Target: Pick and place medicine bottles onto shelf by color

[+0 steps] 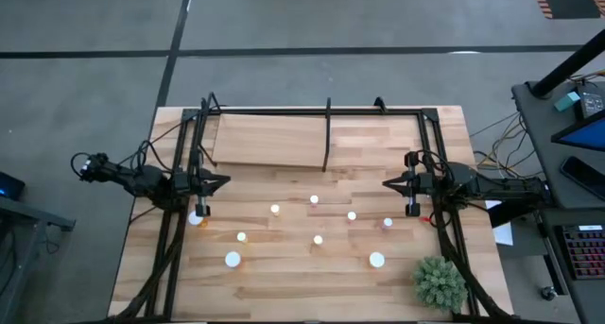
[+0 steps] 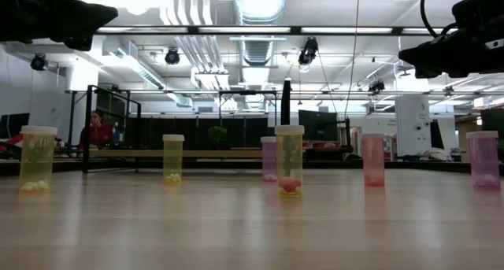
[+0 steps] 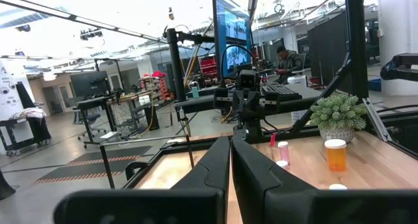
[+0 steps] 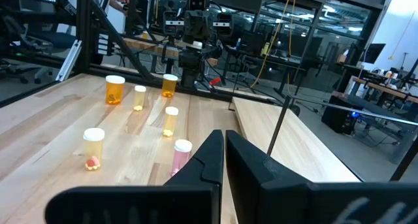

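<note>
With both pincers closed and empty, the left pincer (image 1: 202, 209) hangs almost over an upright orange bottle (image 1: 197, 218), nearer than the right pincer (image 1: 412, 209).

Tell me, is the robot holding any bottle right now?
No. The left gripper and right gripper are both shut on nothing, raised above the table; every bottle stands free on it.

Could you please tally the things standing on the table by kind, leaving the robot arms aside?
Medicine bottles: 9, counted by their white caps in the high view
Green plant: 1
Shelf: 1
Total: 11
</note>
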